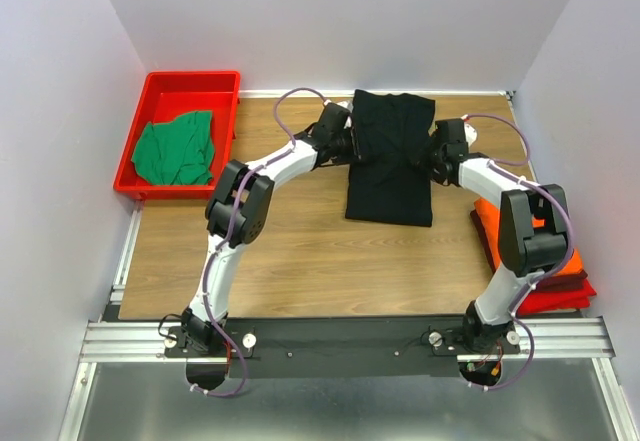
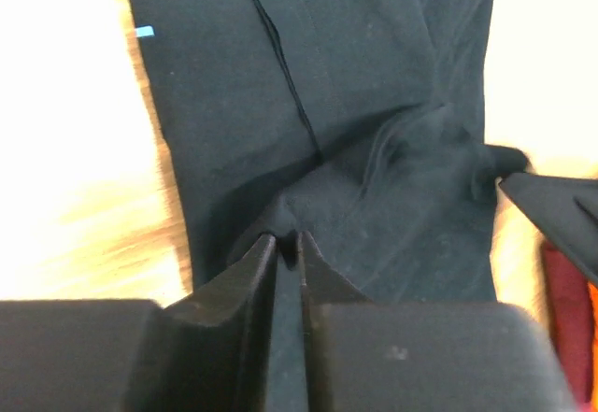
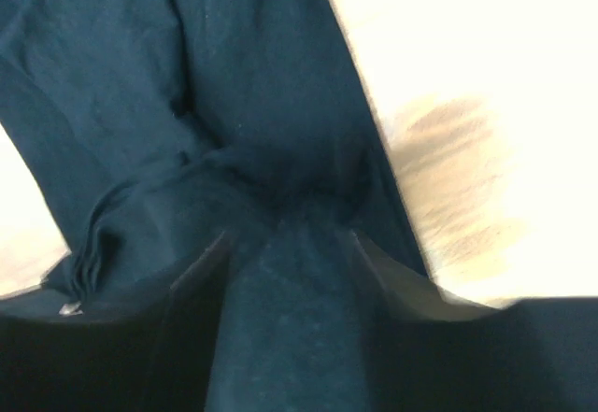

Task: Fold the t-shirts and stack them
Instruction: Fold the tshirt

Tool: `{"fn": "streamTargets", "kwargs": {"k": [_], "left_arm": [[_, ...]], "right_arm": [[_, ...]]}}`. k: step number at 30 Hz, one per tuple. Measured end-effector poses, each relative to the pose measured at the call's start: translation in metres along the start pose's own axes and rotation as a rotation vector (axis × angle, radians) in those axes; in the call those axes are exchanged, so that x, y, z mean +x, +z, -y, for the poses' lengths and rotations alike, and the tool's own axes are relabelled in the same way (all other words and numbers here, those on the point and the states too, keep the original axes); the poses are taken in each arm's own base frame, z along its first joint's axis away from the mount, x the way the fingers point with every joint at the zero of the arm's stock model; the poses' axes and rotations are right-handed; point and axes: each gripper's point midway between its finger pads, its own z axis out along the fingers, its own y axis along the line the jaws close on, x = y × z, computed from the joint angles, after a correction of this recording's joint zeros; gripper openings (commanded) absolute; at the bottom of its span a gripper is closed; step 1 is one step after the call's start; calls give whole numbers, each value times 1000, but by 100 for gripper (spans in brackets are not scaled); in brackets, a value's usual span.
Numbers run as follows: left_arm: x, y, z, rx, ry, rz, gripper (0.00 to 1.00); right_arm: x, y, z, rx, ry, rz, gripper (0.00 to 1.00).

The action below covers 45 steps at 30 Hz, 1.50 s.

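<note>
A black t-shirt (image 1: 390,161) lies folded into a long strip on the middle of the wooden table, with the two grippers at its sides. My left gripper (image 1: 350,147) is at its left edge. In the left wrist view the jaws (image 2: 288,239) stand a thin slit apart, with a small fold of the black t-shirt (image 2: 355,104) loose at the tips. My right gripper (image 1: 432,153) is at the shirt's right edge. Its jaws (image 3: 290,234) stand well apart over bunched black cloth (image 3: 234,76). A green t-shirt (image 1: 177,149) lies crumpled in the tray. An orange t-shirt (image 1: 572,261) lies under the right arm.
The red plastic tray (image 1: 185,83) stands at the back left corner. The orange shirt rests on a red layer (image 1: 560,297) at the table's right edge. White walls close in the left, back and right sides. A metal rail (image 1: 340,339) carries both arm bases at the front.
</note>
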Motion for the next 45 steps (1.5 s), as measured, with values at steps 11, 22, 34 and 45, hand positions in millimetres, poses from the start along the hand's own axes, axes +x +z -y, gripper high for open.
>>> {"fn": "streamTargets", "kwargs": {"k": [11, 22, 34, 45], "left_arm": [[-31, -36, -16, -31, -3, 82, 28], [14, -28, 46, 67, 52, 34, 5], [40, 33, -4, -17, -24, -50, 7], [61, 4, -19, -31, -120, -44, 7]], "right_arm": [[-26, -29, -6, -61, -11, 68, 56], [23, -17, -31, -70, -148, 2, 56], [36, 34, -14, 72, -208, -17, 63], [52, 31, -29, 58, -275, -26, 66]]}}
